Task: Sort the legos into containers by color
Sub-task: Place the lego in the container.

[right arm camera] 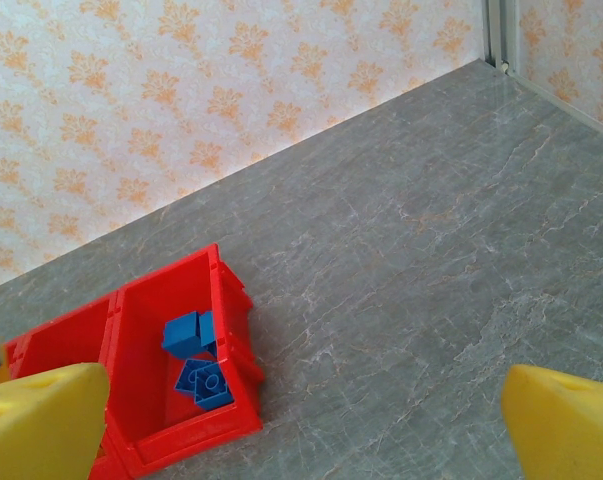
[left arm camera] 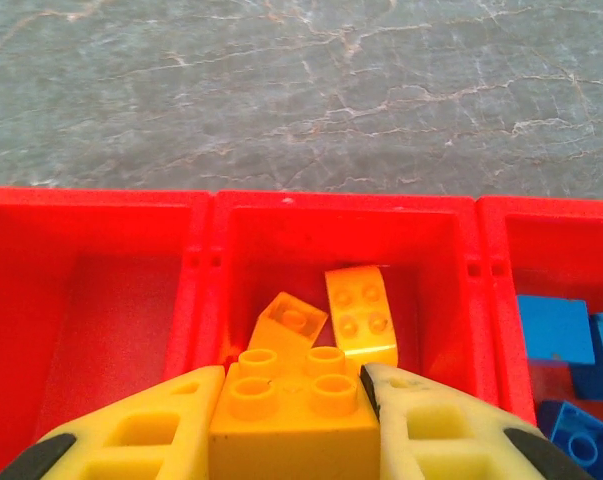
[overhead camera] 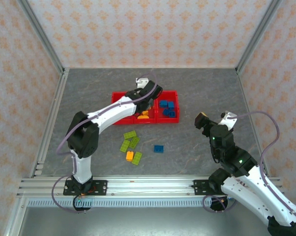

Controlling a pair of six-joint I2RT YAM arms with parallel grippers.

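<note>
Your left claw [left arm camera: 293, 388] is pinched on an orange brick [left arm camera: 291, 425], one yellow finger against each side. The brick shows four studs in a square, so there is no long side to mind.

The middle compartment [left arm camera: 336, 225] of the red tray [overhead camera: 119, 94] lies directly below and just ahead of that claw. Two orange legos [left arm camera: 361, 312] already rest in it. In my judgement a plain release drops the brick where it belongs.

The right compartment [left arm camera: 501, 300] holds blue legos [left arm camera: 553, 328]; the left compartment [left arm camera: 111, 300] looks bare.

Your right claw [overhead camera: 215, 118] is spread wide, holds nothing, and sits well apart from the tray to its right.

Green legos [overhead camera: 134, 142], one orange lego [overhead camera: 129, 156] and one blue lego [overhead camera: 159, 149] lie loose on the desk [overhead camera: 197, 83], nearer your left arm.
</note>
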